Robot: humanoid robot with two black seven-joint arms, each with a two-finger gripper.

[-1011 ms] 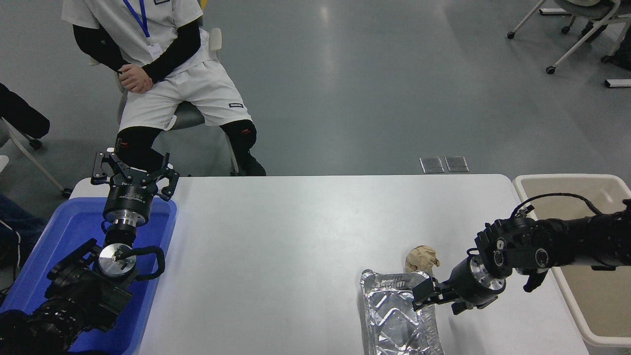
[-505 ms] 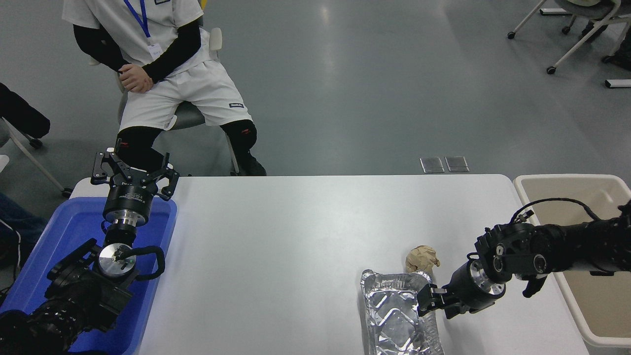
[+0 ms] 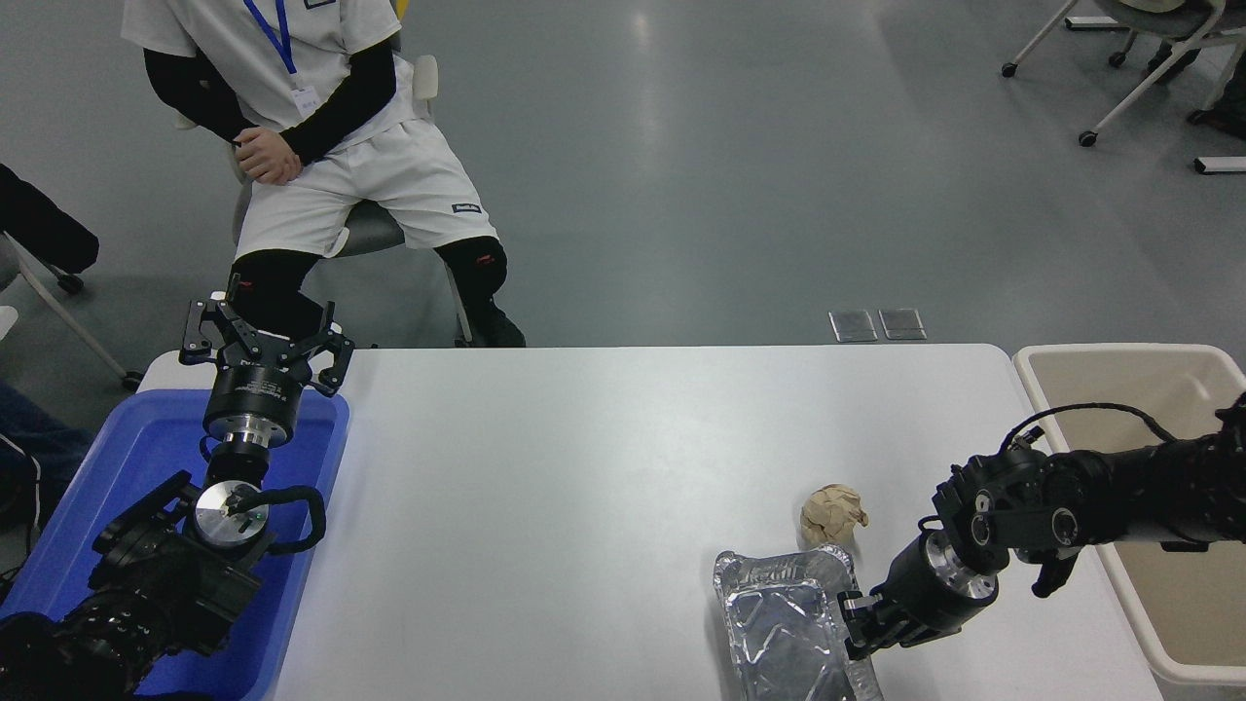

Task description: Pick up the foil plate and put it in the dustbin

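Shiny silver rectangular foil plate (image 3: 784, 623) sits flat on the white table (image 3: 584, 467) at its near right edge, partly cut off by the bottom of the view. Right gripper (image 3: 857, 625) is at the plate's right rim; over the last second it slid nearer along that rim and the plate has turned slightly. Fingers look pinched on the rim wall, but I can't confirm a real grip from here. Plate isn't lifted yet, so I'd call this the grasp step.

Small crumpled brown paper ball (image 3: 833, 513) lies just beyond the plate's far corner, not touching the gripper.

Beige rectangular plastic dustbin (image 3: 1032, 365) stands off the table's right end; the visible part looks empty, and the arm covers some of it.

Left gripper (image 3: 265, 341) is parked, fingers spread, over the blue rectangular plastic tub (image 3: 117, 458); nothing else visible inside.

A person (image 3: 321, 146) sits beyond the far side.
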